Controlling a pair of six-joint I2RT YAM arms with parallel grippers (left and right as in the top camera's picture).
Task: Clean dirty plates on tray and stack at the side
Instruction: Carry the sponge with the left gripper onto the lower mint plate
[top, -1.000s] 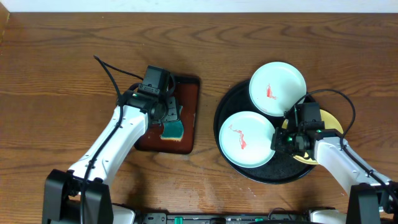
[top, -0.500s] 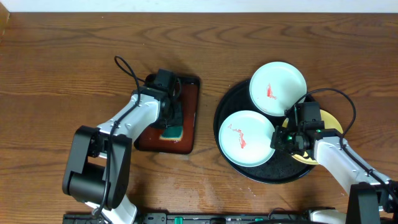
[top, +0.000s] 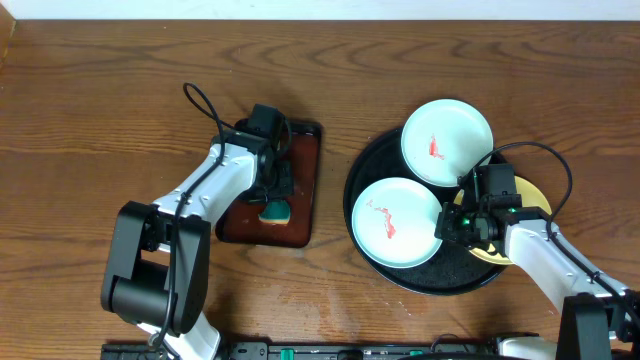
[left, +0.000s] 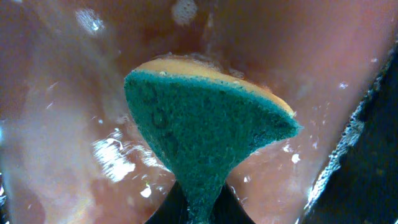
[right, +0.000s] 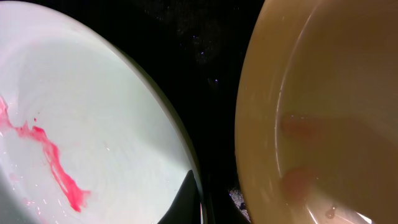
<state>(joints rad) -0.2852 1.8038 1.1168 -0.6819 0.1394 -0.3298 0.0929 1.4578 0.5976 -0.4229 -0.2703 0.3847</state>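
The left claw is reaching down into the brown tray, which is sitting at about 9 o'clock from the black tray on the table. Its fingers are pinching a sponge tightly at the waist, so that the green scrub face is flaring out above the grip with the yellow layer showing behind it. The sponge is lying at the 6 o'clock end of the wet brown tray.

All three plates are resting on the black tray. The far white plate is sitting at 12 o'clock, the near white plate at 8 o'clock, and the yellow plate at 3 o'clock, partly hidden under the right arm. Each white plate is carrying a red smear near its middle.

The right claw is closed narrow and hanging between the near white plate and the yellow plate, with one dark fingertip sitting against the white plate's rim. Whether that rim is actually pinched is hard to tell from the wrist view.
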